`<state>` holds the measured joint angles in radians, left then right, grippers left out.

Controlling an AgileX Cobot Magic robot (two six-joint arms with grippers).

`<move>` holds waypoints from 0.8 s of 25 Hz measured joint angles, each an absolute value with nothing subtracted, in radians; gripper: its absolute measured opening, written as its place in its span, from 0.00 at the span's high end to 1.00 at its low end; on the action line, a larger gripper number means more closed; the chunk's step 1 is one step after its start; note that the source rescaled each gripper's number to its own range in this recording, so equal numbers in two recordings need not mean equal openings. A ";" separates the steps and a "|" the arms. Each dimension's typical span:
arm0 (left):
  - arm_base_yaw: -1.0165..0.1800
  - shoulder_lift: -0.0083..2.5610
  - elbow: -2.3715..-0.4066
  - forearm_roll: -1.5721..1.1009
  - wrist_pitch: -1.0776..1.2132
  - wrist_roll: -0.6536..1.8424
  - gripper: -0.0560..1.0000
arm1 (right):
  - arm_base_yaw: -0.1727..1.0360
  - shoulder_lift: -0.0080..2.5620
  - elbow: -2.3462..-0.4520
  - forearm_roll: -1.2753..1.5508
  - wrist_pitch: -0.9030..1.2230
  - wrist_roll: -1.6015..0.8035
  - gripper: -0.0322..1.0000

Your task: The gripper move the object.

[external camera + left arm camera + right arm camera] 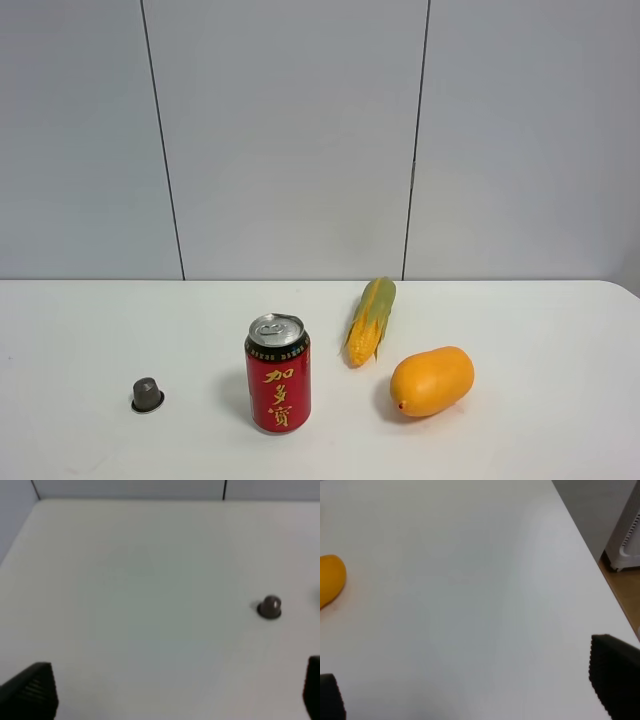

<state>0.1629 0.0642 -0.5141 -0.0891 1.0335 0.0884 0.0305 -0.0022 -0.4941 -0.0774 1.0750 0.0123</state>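
Note:
The orange-yellow mango (432,381) lies on the white table (560,330), right of centre in the exterior high view. One end of it shows at the edge of the right wrist view (330,579). My right gripper (470,690) is open and empty over bare table, well apart from the mango. My left gripper (170,692) is open and empty, hovering over the left part of the table. Neither gripper shows in the exterior high view.
A red drink can (278,373) stands upright at the centre front. A corn cob (371,320) lies just behind and between the can and the mango. A small grey capsule (147,395) sits at the left, also in the left wrist view (270,607). The table's right edge (585,545) drops to the floor.

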 joint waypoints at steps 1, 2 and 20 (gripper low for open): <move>0.163 0.062 -0.510 -0.085 1.042 0.088 0.01 | 0.030 -0.002 -0.494 -0.077 1.075 0.012 0.00; 0.163 0.057 -0.509 -0.084 1.048 0.088 0.01 | 0.030 -0.002 -0.494 -0.077 1.075 0.012 0.00; 0.163 -0.005 -0.509 -0.059 1.051 0.055 0.00 | 0.030 -0.002 -0.494 -0.077 1.075 0.012 0.00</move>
